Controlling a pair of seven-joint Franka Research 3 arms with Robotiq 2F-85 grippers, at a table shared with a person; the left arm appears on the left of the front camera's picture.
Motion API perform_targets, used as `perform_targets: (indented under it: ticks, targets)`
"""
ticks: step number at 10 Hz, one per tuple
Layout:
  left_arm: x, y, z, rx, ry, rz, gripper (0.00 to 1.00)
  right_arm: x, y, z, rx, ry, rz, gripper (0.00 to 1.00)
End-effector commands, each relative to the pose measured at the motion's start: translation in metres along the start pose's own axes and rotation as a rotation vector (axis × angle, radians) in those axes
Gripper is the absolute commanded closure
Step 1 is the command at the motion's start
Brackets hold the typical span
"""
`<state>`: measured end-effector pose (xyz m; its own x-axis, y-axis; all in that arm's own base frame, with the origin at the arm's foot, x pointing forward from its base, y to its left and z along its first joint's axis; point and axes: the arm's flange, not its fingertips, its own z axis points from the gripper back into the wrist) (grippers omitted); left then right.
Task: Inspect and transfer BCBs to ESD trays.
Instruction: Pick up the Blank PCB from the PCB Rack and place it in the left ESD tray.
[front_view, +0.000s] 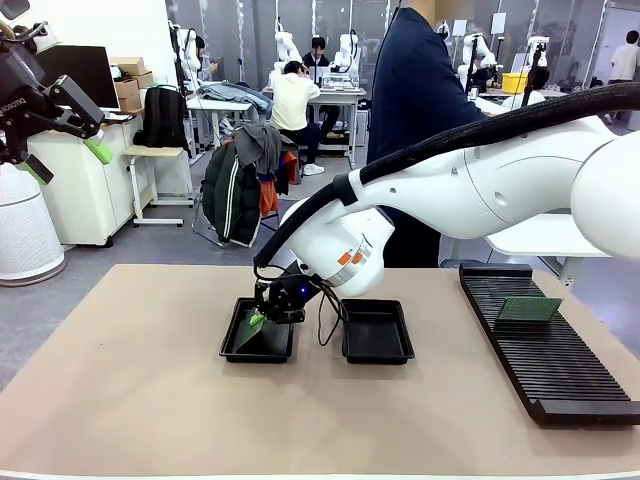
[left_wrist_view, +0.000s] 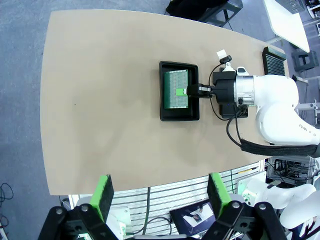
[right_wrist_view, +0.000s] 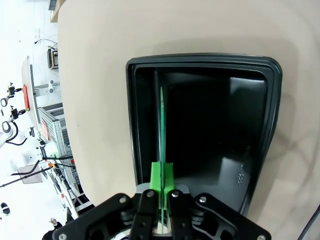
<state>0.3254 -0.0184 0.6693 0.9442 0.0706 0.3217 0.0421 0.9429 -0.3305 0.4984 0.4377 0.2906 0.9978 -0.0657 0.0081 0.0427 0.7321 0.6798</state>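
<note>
Risk is the tilted BCB (front_view: 250, 330), clamped in the right gripper (front_view: 265, 316), wedging against the wall of the ESD tray (front_view: 232, 348) nearer the table's left edge on release; left gripper (front_view: 66, 158) hangs with jaws apart.

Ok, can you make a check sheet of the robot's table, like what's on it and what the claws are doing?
Surface: tan tabletop.
Job's things: thin green circuit board tilted inside left shallow black plastic tray; twin tray beside it, empty; another green board on long black ribbed rack.
Clutter: nothing seen.
Grippers: right gripper shut on the tilted board; left gripper open, raised, holding nothing.
Cables: black cable loops off the right wrist.
Surroundings: person in dark top across the table.
</note>
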Motion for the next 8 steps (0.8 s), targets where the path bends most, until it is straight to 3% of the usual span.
perform_targets:
  ticks: [1, 2, 8]
  targets:
    - [0.0003, 0.0021, -0.0016, -0.011, -0.004, -0.013, 0.00, -0.0013, 0.0026, -0.0022, -0.021, 0.002, -0.007, 0.97]
    - [0.0003, 0.0021, -0.0016, -0.011, -0.004, -0.013, 0.00, -0.0041, 0.0039, -0.0030, -0.053, 0.024, -0.020, 0.97]
    - [0.0003, 0.0021, -0.0016, -0.011, -0.004, -0.013, 0.00, -0.0099, 0.0050, 0.0064, -0.131, 0.001, -0.044, 0.54]
